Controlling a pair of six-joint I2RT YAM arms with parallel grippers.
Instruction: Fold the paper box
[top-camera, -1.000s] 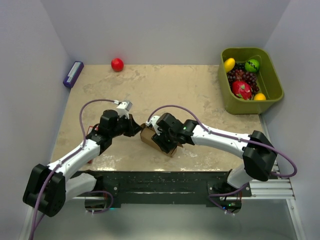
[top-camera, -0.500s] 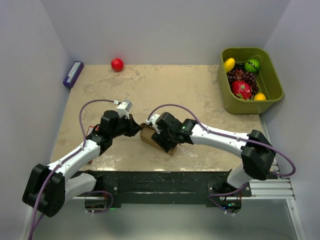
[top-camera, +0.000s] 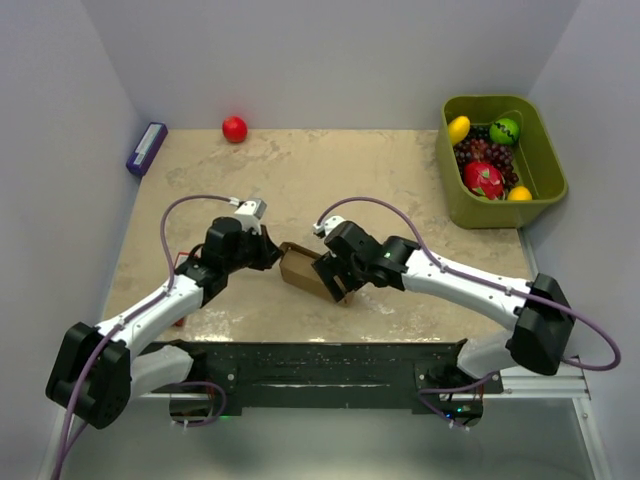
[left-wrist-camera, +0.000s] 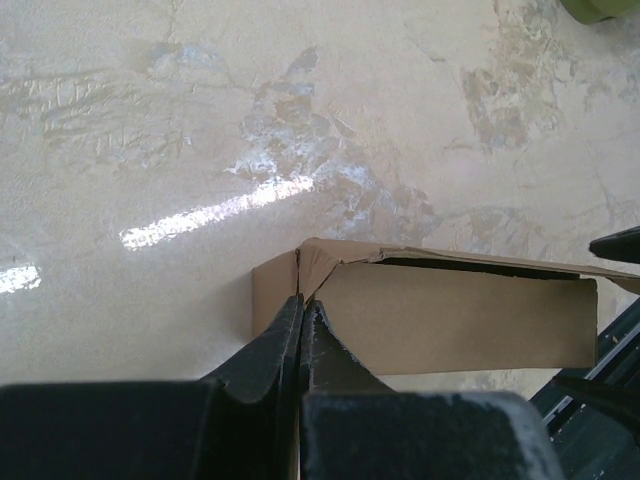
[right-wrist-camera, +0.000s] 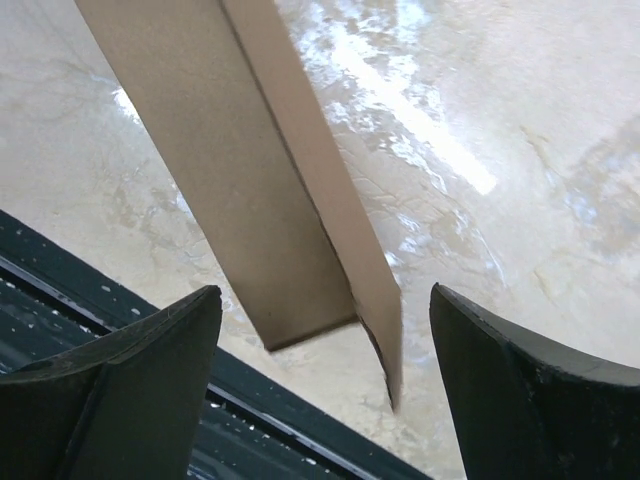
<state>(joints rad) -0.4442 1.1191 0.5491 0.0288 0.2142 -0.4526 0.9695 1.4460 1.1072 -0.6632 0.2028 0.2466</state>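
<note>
The paper box (top-camera: 303, 268) is brown cardboard, partly folded, held up above the table's front middle. In the left wrist view the paper box (left-wrist-camera: 450, 315) shows a long side wall with a dark slit along its top. My left gripper (top-camera: 270, 252) is shut on the box's left corner flap; it also shows in the left wrist view (left-wrist-camera: 302, 305). My right gripper (top-camera: 330, 275) is open over the box's right end. In the right wrist view the gripper (right-wrist-camera: 325, 335) has its fingers apart on either side of the paper box's (right-wrist-camera: 250, 180) end, not touching it.
A green bin (top-camera: 545, 165) of fruit stands at the back right. A red ball (top-camera: 234, 128) lies at the back, and a small purple box (top-camera: 146, 148) at the back left edge. A black rail (top-camera: 320, 365) runs along the table's front edge.
My right gripper has let go of the box's right end and drawn back to the right, jaws open. The left gripper keeps its hold and has barely moved.
</note>
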